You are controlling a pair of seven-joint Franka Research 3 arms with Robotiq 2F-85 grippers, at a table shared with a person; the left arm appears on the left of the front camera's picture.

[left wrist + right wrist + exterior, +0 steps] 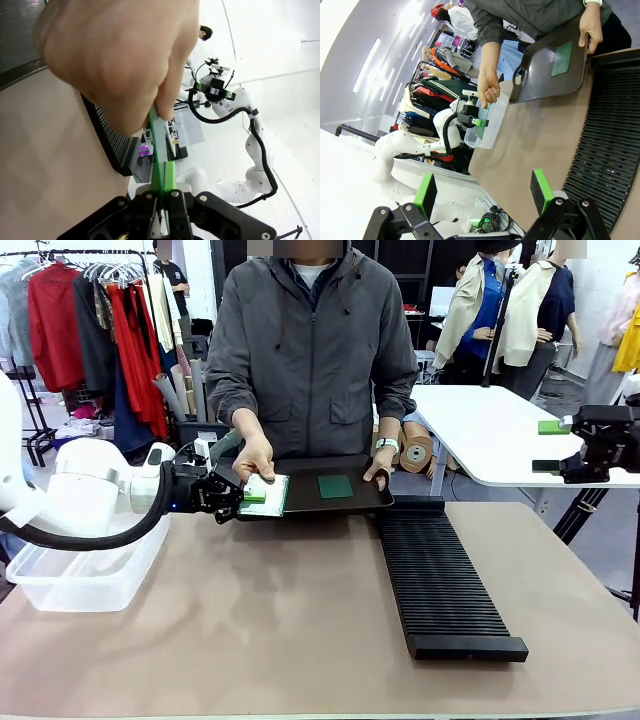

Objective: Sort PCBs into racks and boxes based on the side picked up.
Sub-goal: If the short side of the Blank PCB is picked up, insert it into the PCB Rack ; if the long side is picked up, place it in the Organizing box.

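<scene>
The robot's left hand (246,497) is clamped on a pale PCB (275,495) at the person's fingers (255,458), another PCB (335,486) waits on the tray (365,498), rack (440,580) and box (90,580) look unfilled

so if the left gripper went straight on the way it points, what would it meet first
Most likely the person's hand, pinching the far end of the PCB that the left gripper is shut on; depth is unclear.

Clear glossy plastic tub (90,585), matt ribbed black rack (440,580), smooth black tray (365,497), matt beige table (250,620), smooth green PCB (273,496)
</scene>
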